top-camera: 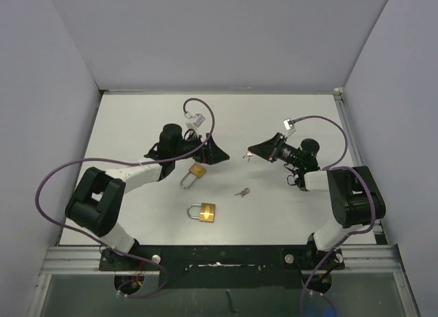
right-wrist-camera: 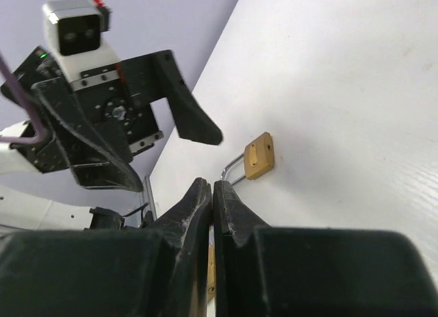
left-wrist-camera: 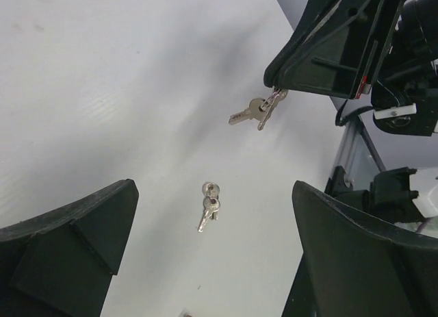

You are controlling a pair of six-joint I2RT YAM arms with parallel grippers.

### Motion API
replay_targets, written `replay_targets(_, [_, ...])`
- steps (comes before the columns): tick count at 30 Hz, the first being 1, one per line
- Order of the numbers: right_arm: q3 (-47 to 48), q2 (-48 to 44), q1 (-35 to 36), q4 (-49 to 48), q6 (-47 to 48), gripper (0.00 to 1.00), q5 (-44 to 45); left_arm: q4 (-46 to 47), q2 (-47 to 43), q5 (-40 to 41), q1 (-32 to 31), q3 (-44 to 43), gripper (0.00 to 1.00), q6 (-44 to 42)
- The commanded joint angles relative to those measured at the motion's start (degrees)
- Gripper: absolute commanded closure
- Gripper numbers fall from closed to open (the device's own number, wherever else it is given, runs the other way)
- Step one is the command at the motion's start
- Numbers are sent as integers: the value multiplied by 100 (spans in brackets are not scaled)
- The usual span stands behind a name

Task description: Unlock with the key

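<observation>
Two brass padlocks lie on the white table: one (top-camera: 196,172) just below my left gripper, also in the right wrist view (right-wrist-camera: 259,156), and one (top-camera: 204,212) nearer the front. My right gripper (top-camera: 250,154) is raised above the table and shut on a small key set (left-wrist-camera: 256,111), which dangles from its tip; its shut fingers show in the right wrist view (right-wrist-camera: 211,185). A second key set (top-camera: 242,192) lies loose on the table, also in the left wrist view (left-wrist-camera: 210,206). My left gripper (top-camera: 216,153) is open and empty, facing the right gripper, its fingers (left-wrist-camera: 68,242) wide apart.
Grey walls enclose the table on the left, back and right. A metal rail (top-camera: 219,252) runs along the near edge by the arm bases. Purple cables (top-camera: 55,176) loop from both arms.
</observation>
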State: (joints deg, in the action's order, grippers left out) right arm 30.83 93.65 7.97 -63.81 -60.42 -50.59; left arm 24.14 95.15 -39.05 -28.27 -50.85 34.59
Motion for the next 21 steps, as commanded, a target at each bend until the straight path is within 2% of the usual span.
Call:
replay_targets(1, [19, -339, -41, 626, 186, 100, 493, 273, -872, 1291, -3, 388, 2, -313])
replay_targets(4, [-24, -450, -80, 1237, -130, 100, 950, 12, -1173, 1821, -44, 525, 2, -594])
replay_targets(10, [-118, -8, -144, 367, -1167, 100, 1016, -274, -1516, 2044, -72, 675, 2, -1002])
replay_targets(13, [-71, 136, -139, 346, -1200, 100, 1032, -196, -1605, 2179, -65, 846, 2, -975])
replay_targets(16, [-70, 187, -145, 352, -1179, 100, 1051, -350, -1657, 2746, -98, 949, 2, -913])
replay_targets(21, [-77, 241, -139, 361, -1092, 100, 1011, -1265, -1522, 3276, -136, 802, 2, -1224])
